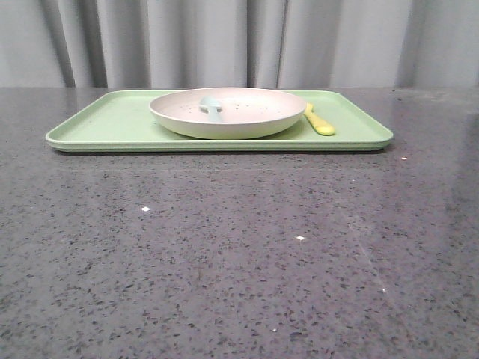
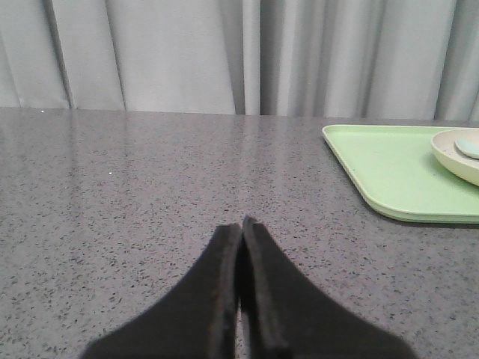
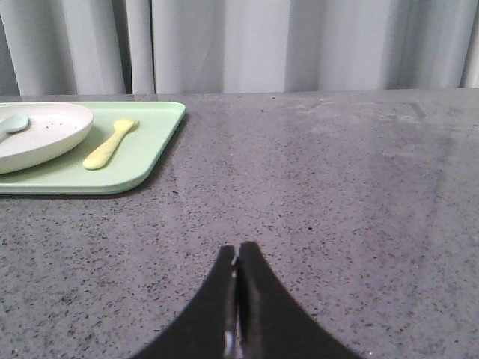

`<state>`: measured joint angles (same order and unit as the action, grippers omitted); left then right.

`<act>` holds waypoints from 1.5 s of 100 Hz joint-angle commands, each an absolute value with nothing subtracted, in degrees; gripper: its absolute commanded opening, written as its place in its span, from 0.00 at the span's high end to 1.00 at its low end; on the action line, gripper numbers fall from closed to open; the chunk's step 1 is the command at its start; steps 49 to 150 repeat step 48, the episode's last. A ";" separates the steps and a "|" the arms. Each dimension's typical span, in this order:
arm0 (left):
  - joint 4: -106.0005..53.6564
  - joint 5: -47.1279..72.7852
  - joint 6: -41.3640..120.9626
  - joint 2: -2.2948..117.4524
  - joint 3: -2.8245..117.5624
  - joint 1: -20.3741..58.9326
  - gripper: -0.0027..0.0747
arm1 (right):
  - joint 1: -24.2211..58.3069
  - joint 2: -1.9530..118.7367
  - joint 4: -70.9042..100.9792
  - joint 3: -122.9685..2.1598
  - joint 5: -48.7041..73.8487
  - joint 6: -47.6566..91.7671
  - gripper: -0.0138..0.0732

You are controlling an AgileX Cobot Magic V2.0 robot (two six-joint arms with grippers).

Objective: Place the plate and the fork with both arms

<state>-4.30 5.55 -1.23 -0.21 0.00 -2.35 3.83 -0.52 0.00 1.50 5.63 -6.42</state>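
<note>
The speckled cream plate [image 1: 228, 112] rests on the light green tray [image 1: 105, 123] at the back of the table, with a pale blue-green spoon [image 1: 210, 106] lying in it. The yellow fork [image 1: 319, 121] lies on the tray just right of the plate. The right wrist view shows the fork [image 3: 109, 143] beside the plate [image 3: 41, 133]. The left wrist view catches only the plate's edge [image 2: 453, 155]. My left gripper [image 2: 241, 224] is shut and empty over bare table, left of the tray. My right gripper [image 3: 239, 248] is shut and empty, right of the tray. Neither gripper appears in the front view.
A grey speckled stone tabletop [image 1: 239, 247] stretches from the tray to the front edge. Grey curtains [image 1: 239, 41] hang behind the table. The tray's corner [image 2: 389, 176] lies ahead and right of the left gripper; the tray's other end [image 3: 142, 161] lies ahead and left of the right gripper.
</note>
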 commanded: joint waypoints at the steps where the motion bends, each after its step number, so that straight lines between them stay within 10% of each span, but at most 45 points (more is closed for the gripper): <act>1: -4.42 1.55 -1.90 -2.02 -0.78 -2.46 0.99 | 3.48 -1.95 -0.31 1.33 2.18 -6.03 0.92; 150: -4.42 1.55 -1.90 -2.02 -0.78 -2.46 0.99 | 3.48 -1.95 -0.31 1.28 2.69 -6.03 0.92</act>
